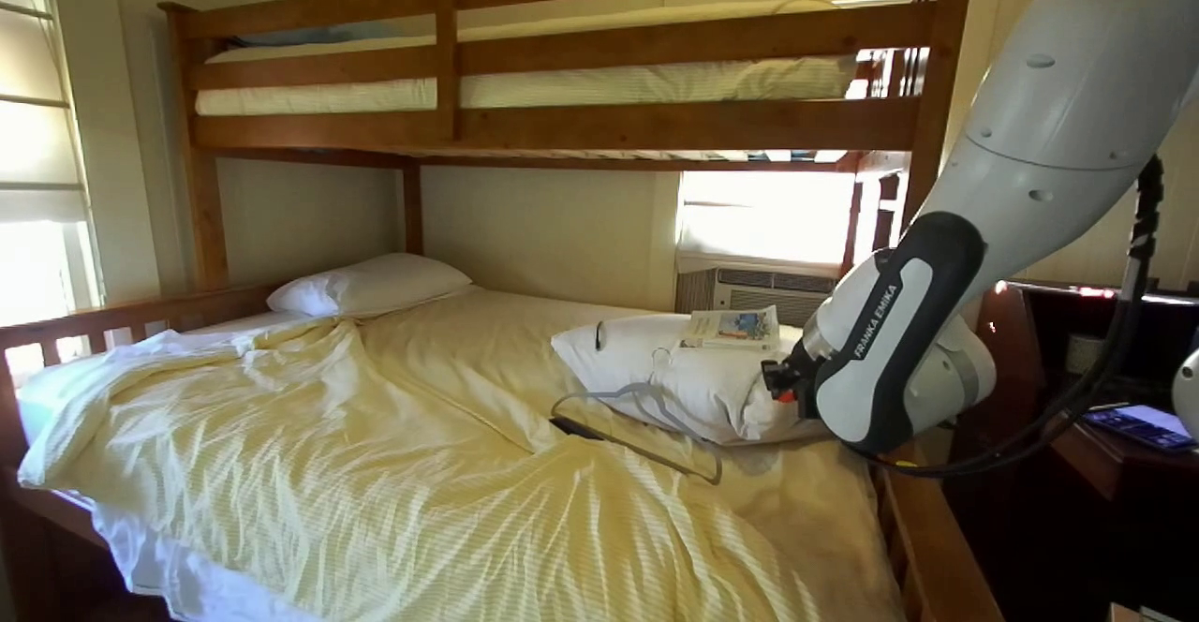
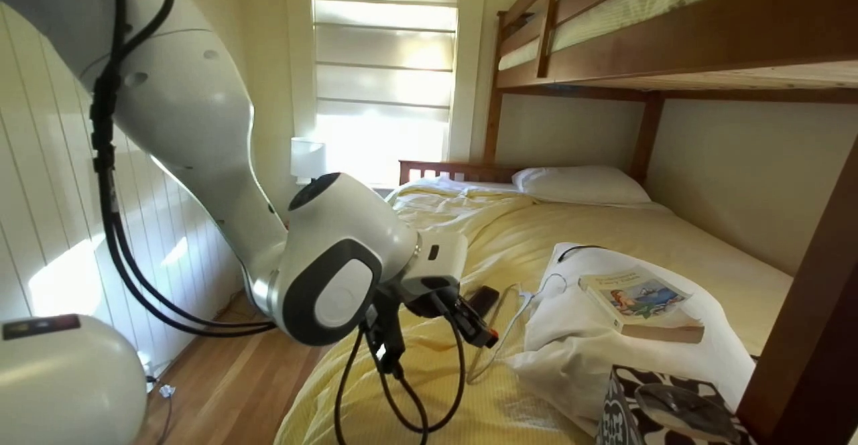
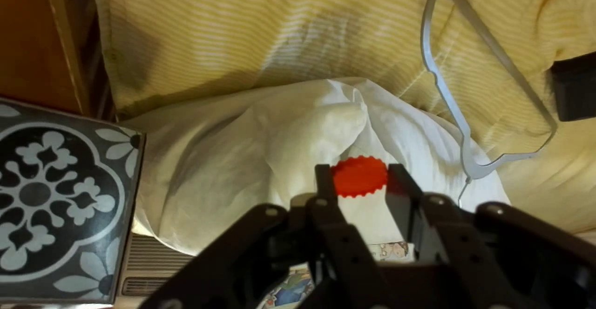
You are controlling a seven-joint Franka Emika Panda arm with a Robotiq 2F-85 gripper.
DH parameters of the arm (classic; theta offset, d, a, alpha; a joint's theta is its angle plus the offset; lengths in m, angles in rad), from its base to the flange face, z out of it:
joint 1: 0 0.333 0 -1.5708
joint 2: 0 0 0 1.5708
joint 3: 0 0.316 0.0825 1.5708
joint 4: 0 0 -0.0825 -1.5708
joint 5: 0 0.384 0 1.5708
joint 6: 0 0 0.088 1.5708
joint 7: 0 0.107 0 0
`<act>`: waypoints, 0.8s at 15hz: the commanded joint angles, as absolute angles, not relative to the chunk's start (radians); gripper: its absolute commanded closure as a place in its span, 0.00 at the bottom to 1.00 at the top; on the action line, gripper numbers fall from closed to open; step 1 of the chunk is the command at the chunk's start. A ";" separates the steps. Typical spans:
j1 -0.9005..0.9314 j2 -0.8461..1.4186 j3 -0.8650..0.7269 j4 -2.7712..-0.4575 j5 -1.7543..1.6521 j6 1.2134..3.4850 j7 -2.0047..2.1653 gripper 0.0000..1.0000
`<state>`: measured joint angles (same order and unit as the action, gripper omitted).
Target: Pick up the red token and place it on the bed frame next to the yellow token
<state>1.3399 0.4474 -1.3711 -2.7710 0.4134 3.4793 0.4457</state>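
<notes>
End effector (image 3: 359, 178), one: drawn in to the width of the red token (image 3: 360, 175), gripping it by opposite edges. Left to right in an exterior view: yellow bedding (image 1: 375, 472); white pillow (image 1: 703, 369), bearing a book (image 1: 735, 327); red token, seemingly held clear of both; presumed yellow token (image 1: 905, 463), a small speck, apparently on the bed frame (image 1: 941, 547). Picking: judged complete. Outstanding: carrying to the bed frame, placing beside the yellow token, release.
</notes>
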 commanded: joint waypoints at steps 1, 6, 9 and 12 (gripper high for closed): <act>1.193 0.271 -1.286 -2.766 0.422 3.548 0.393 0.92; 1.112 0.298 -1.234 -2.749 0.413 3.554 0.419 0.67; 1.097 0.290 -1.224 -2.744 0.423 3.555 0.412 0.92; 1.090 0.304 -1.242 -2.745 0.451 3.527 0.392 0.92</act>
